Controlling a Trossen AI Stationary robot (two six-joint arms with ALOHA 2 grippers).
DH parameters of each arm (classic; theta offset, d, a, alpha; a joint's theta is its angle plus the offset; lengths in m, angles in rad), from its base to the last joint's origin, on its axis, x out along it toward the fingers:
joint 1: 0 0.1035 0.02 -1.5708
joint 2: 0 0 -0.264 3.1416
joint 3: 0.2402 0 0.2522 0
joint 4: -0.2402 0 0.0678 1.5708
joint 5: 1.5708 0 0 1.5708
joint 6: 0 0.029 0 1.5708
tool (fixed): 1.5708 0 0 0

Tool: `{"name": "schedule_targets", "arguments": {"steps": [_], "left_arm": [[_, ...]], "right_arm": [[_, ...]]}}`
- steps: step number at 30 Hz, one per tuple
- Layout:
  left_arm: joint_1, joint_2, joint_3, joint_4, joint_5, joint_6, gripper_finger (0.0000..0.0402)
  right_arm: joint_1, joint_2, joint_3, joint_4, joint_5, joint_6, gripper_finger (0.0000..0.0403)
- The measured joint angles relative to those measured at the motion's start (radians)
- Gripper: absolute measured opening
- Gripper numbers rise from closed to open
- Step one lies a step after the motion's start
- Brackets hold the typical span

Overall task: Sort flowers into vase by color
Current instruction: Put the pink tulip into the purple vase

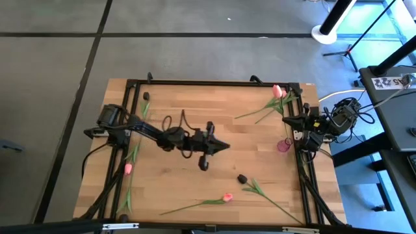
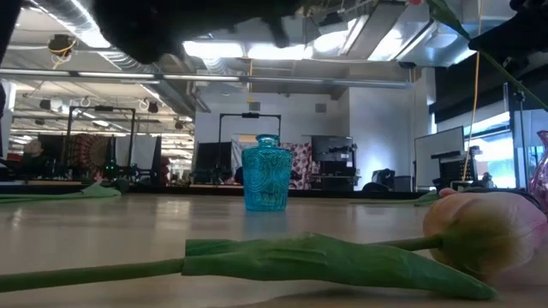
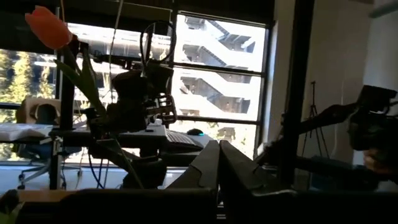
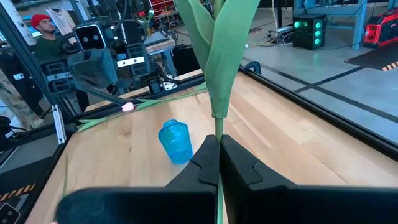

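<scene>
High view: right gripper [image 1: 300,121] clamping pink-headed artificial tulip [image 1: 277,91] at wooden table [image 1: 169,185] edge; left gripper [image 1: 224,146] closed, empty, hovering mid-table; open boards around.

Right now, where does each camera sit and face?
High: overhead, straight down on table; both arms show.
Low: table-top height, past a pink tulip toward the blue vase; arm parts overhead.
Left wrist: faces the right arm; left fingers shut.
Right wrist: faces that vase; right fingers grip a stem.
Low, right wrist share the vase.
</scene>
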Motion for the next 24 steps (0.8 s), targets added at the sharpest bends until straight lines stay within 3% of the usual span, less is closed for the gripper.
{"name": "schedule_targets", "arguments": {"steps": [8, 16, 24], "left_arm": [[0.074, 0.195, 0.246, -0.015, 0.026, -0.066, 0.001], [0.117, 0.334, 0.472, -0.164, 0.097, -0.132, 0.0088], [0.116, 0.382, 0.529, -0.164, 0.092, -0.086, 0.0113]], "right_arm": [[0.0, 0.0, 0.0, 0.0, 0.037, 0.024, 0.0001], [0.0, 0.0, 0.0, -0.001, 0.07, 0.001, 0.0001], [0.0, 0.001, -0.046, 0.022, 0.051, 0.002, 0.0001]]}}
